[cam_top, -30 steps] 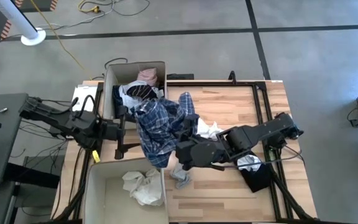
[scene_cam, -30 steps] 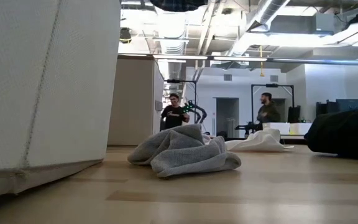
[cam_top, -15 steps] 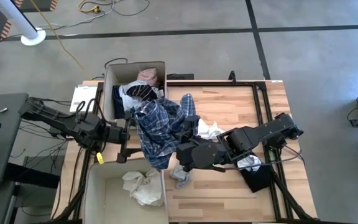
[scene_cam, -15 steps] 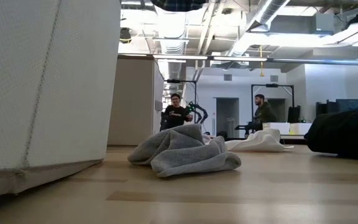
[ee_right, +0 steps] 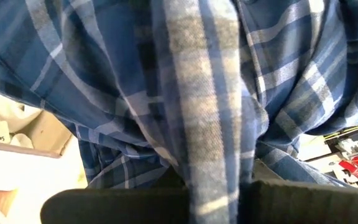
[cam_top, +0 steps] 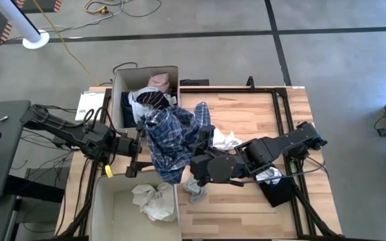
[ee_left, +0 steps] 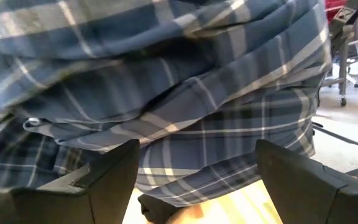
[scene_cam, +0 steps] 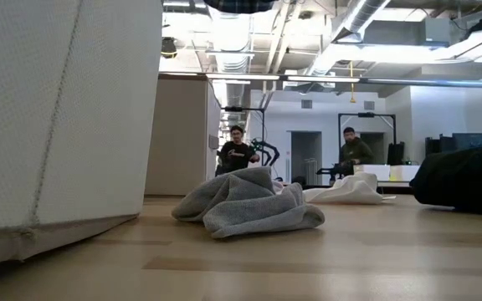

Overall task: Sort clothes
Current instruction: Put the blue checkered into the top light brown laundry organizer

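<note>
plaid shirt [cam_top: 171, 137] clamped by right gripper [cam_top: 194, 164]

A light wooden slatted table [cam_top: 246, 114] carries two light-grey fabric bins: one [cam_top: 120, 80] at its far left corner, another [cam_top: 106, 201] at its near left corner. Beyond it in the low view, two people [scene_cam: 238, 155] stand in the room.

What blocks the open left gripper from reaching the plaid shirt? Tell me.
Nothing visible. The left gripper is open beside the blue plaid shirt, which fills the left wrist view just past its fingers. The right gripper is shut on the shirt, holding it up over the table.
</note>
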Controlling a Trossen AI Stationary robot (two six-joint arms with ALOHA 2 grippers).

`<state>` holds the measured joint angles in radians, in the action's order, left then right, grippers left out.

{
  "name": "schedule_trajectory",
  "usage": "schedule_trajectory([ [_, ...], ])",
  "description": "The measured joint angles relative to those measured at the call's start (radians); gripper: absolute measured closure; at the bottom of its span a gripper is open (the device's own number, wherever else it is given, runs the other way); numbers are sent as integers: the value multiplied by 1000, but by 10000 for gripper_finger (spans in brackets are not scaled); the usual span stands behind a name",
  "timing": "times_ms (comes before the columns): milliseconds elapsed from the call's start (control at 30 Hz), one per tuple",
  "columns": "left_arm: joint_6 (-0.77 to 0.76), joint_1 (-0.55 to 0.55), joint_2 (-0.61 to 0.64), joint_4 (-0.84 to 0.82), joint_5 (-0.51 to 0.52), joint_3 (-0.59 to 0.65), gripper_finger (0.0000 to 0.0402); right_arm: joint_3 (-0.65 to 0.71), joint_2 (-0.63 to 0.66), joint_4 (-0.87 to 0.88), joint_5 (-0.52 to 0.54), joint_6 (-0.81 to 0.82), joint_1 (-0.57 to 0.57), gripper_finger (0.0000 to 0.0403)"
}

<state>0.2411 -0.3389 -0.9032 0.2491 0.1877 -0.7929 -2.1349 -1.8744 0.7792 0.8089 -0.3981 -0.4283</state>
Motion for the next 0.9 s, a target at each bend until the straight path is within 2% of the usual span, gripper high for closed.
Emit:
schedule_trajectory([
  [200, -9, 0, -1, 27, -2, 0, 87, 0, 0, -1, 1, -9, -11, 377],
  [433, -51, 0, -1, 92, -127, 0, 87, 0, 0, -5, 2, -37, -19, 378],
  [567, -32, 5, -26, 130, -128, 0, 87, 0, 0, -13, -1, -72, -20, 379],
  [667, -13, 8, -68, 182, -124, 0, 87, 0, 0, -29, -42, -87, -14, 379],
  [767, 8, 23, -115, 262, -124, 0, 77, 0, 0, -31, -72, -90, -6, 379],
  [900, 17, 45, -168, 378, -117, 0, 43, -1, 0, -33, -80, -90, 7, 379],
])
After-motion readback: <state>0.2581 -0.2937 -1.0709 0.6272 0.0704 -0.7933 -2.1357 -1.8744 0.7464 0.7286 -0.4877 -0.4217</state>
